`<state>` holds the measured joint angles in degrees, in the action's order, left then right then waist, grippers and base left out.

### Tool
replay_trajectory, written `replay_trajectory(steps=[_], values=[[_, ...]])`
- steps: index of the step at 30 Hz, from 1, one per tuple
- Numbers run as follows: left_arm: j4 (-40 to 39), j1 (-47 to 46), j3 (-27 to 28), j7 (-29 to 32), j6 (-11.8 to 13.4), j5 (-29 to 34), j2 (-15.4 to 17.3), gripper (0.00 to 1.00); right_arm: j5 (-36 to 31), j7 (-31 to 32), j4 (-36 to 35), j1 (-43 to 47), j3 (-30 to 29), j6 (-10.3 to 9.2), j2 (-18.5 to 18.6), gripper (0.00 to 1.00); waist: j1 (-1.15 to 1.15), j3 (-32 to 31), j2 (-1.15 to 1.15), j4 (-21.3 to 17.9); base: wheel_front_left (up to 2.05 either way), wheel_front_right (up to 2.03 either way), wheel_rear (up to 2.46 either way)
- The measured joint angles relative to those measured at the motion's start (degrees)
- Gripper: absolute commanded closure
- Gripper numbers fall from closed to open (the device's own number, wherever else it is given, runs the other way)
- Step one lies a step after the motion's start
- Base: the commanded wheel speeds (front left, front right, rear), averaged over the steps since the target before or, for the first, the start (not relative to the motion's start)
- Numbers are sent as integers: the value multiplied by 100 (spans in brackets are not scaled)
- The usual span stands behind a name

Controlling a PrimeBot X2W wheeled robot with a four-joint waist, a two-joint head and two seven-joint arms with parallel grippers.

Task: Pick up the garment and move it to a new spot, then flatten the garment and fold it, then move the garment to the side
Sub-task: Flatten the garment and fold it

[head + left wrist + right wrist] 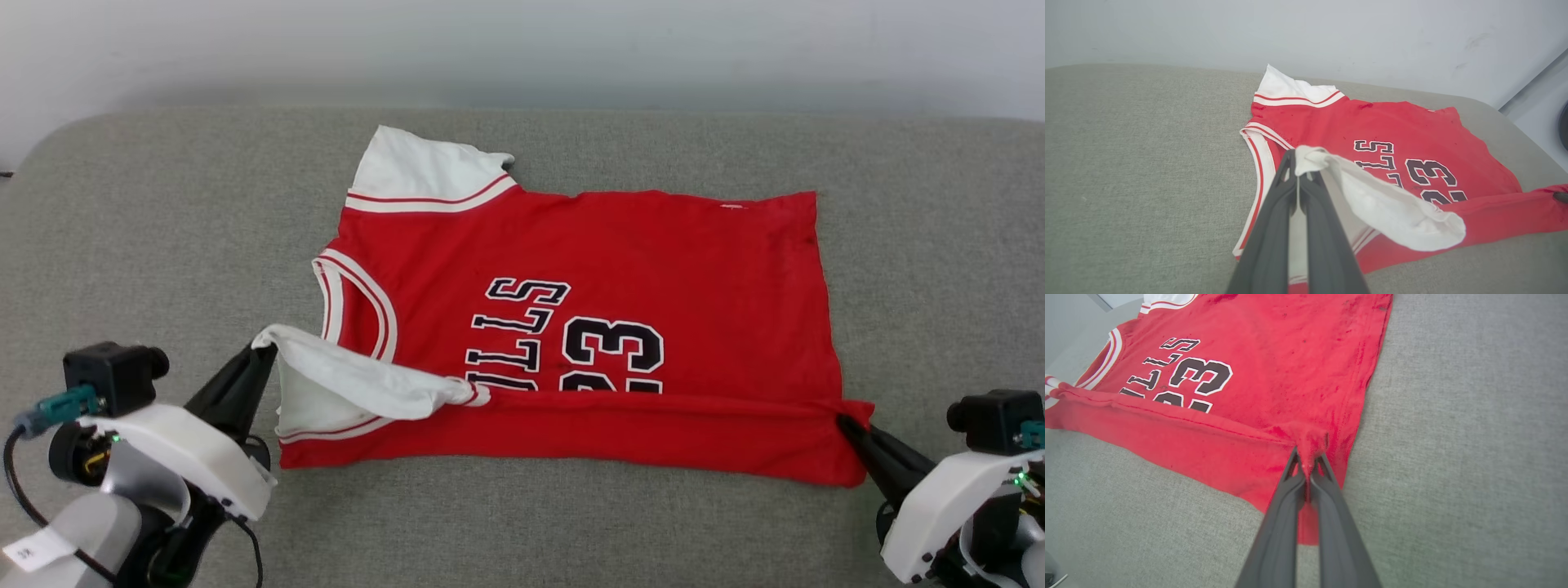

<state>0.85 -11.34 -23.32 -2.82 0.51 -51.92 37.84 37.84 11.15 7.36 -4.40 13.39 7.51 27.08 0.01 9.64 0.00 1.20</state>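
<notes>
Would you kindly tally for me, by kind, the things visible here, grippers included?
garment: 1
grippers: 2, the left gripper and the right gripper, each shut on the garment
grey upholstered surface: 1
Total: 4

Surface (571, 523) — grey woven upholstery, padded, far left corner rounded, spanning the width of the head view.
Wall (522, 49) — pale and plain, rising directly behind the surface's far edge; faint scuffs in the left wrist view.
Dark rounded object (1564, 130), at that view's right edge beyond the surface; identity unclear.
</notes>
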Motion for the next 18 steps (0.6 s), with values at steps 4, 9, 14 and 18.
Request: replay_trajectory(steps=[4,9,14,18], values=[[355,-522,-40,97,-182,43,-24,100,0,42,13,-254,-18,1,-9,100,0,256,0,-64,0,0,0],[879,-1111,-89,190,-370,83,-86,100,-22,100,44,-510,-10,1,-21,100,0,604,0,-119,0,0,0],[1483,-1658,-216,266,-536,126,-231,100,-65,100,79,-728,13,1,-51,100,0,918,0,-159,0,0,0],[1991,-1928,-354,315,-635,126,-332,100,-127,130,145,-836,11,1,-65,100,0,1086,0,-176,0,0,0]])
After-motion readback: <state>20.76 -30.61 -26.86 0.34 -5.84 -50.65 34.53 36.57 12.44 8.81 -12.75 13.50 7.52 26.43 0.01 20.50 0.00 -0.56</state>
